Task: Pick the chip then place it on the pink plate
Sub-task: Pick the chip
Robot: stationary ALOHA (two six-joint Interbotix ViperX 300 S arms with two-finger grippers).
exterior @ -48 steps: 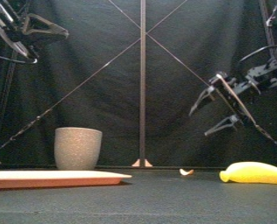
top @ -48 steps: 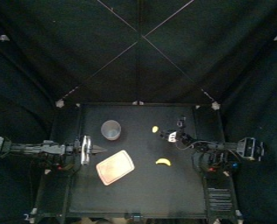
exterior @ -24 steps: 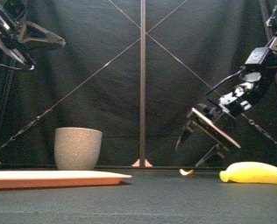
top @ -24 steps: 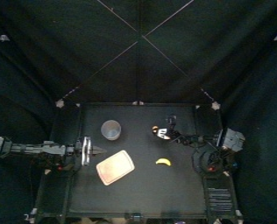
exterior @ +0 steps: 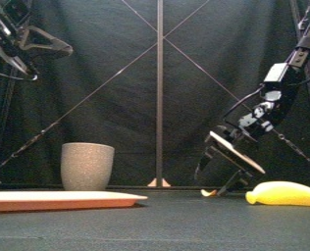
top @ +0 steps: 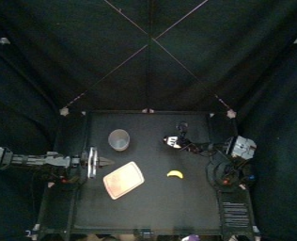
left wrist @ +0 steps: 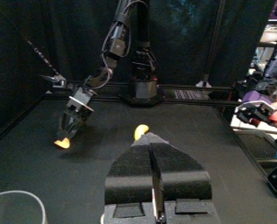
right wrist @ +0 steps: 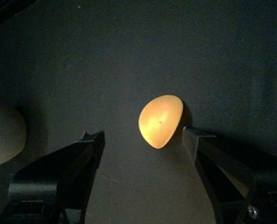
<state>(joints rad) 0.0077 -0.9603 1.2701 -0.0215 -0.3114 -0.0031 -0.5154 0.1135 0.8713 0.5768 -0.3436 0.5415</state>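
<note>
The right arm reaches in from the table's right edge toward the back of the table, and in the front view its forearm slants steeply down so that the right gripper [exterior: 218,184] points at the tabletop. Its jaws are spread wide, one on each side of the chip [right wrist: 161,120], with a gap of dark table showing between only the left jaw and the chip, so it has hold of nothing. The chip, a small pale orange oval, lies flat on the table [top: 151,202] toward the back edge and right of the middle. The yellow banana [exterior: 286,193] lies nearer the front edge than the chip and apart from it. The grey cup [exterior: 87,165] stands upright left of the middle, toward the back. The pink plate [top: 122,179] lies flat in front of the cup, nearer the left edge, with nothing on it. The left arm rests along the table's left edge. The left gripper [left wrist: 156,171] is raised above the table with its jaws pressed together and empty.
</note>
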